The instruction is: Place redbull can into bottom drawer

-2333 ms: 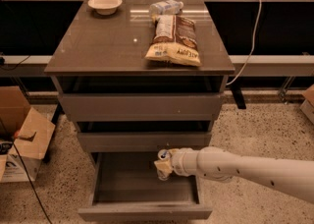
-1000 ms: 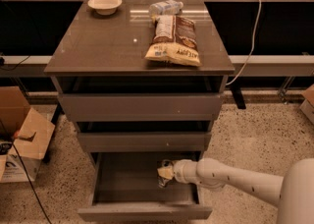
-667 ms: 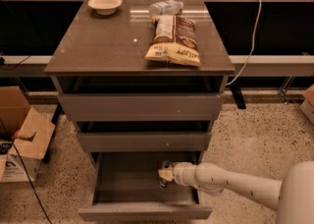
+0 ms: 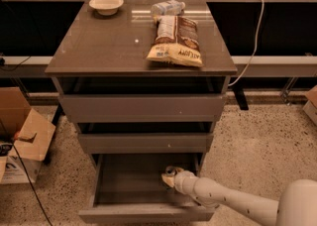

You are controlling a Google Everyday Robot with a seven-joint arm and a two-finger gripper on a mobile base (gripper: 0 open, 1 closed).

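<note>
Since our gripper [image 4: 168,177] is down inside the open bottom drawer [image 4: 143,214] with its claw closed around the redbull can [image 4: 172,170], we think we just need to let go and pull out.

A cream-tinted gripper [image 4: 169,177] is seen at 3 o'clock inside the plain grey bottom drawer [image 4: 143,214], beside the redbull can's [image 4: 171,170] silvery top. A yellow, brown and white snack bag [image 4: 176,41] is shown on the glossy grey-brown tabletop [image 4: 99,46], with a cream bowl [image 4: 106,5] at 11 o'clock. The floor [image 4: 257,141] is speckled beige.
</note>
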